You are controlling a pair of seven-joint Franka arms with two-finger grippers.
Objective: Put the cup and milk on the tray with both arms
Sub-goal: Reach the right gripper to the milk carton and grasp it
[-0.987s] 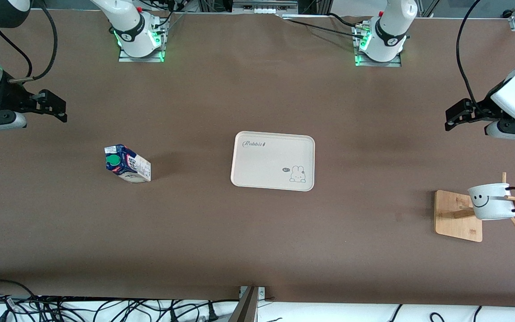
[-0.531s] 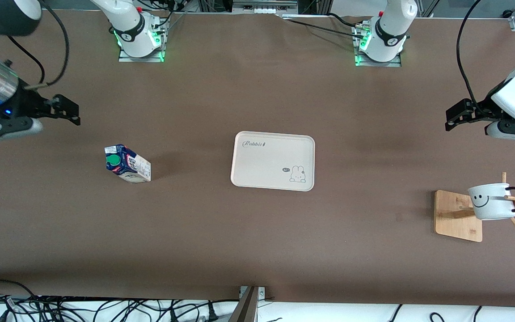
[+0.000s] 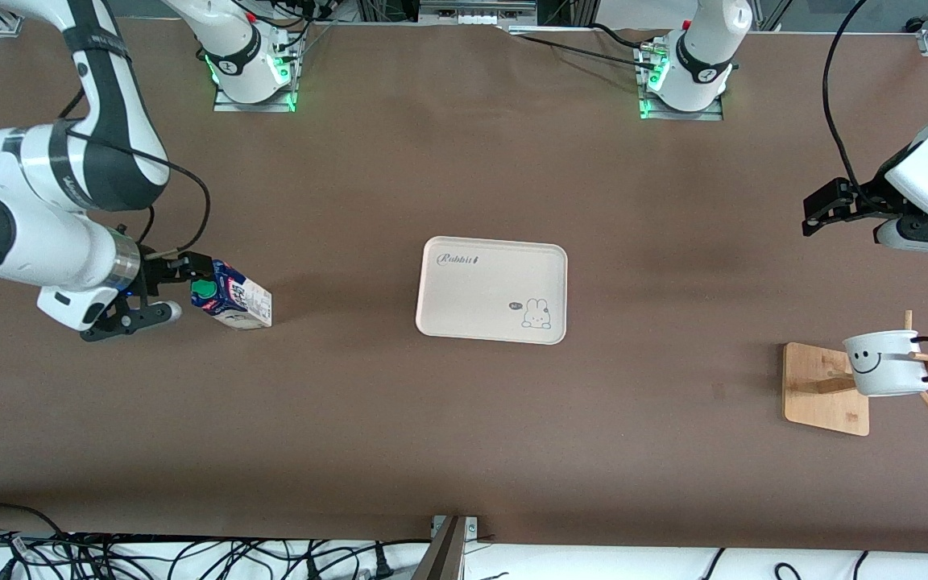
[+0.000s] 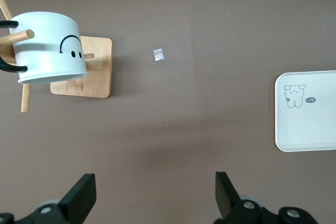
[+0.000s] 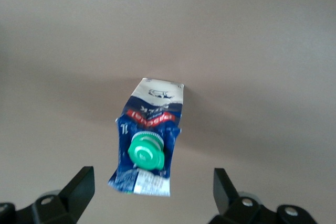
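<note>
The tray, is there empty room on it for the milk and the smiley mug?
Yes: the tray holds nothing. Bare table lies between it and the milk carton, and between it and the wooden stand. It is crowded at the carton, where the right gripper sits, and at the stand, where the mug hangs.

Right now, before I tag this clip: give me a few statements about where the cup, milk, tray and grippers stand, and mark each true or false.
1. The tray holds nothing. True.
2. The cup stands on the table. False: it hangs on a wooden stand.
3. The right gripper is open beside the milk. True.
4. The left gripper grips the cup. False: it is open, over bare table.
5. The milk lies on the tray. False: it is on the table toward the right arm's end.
</note>
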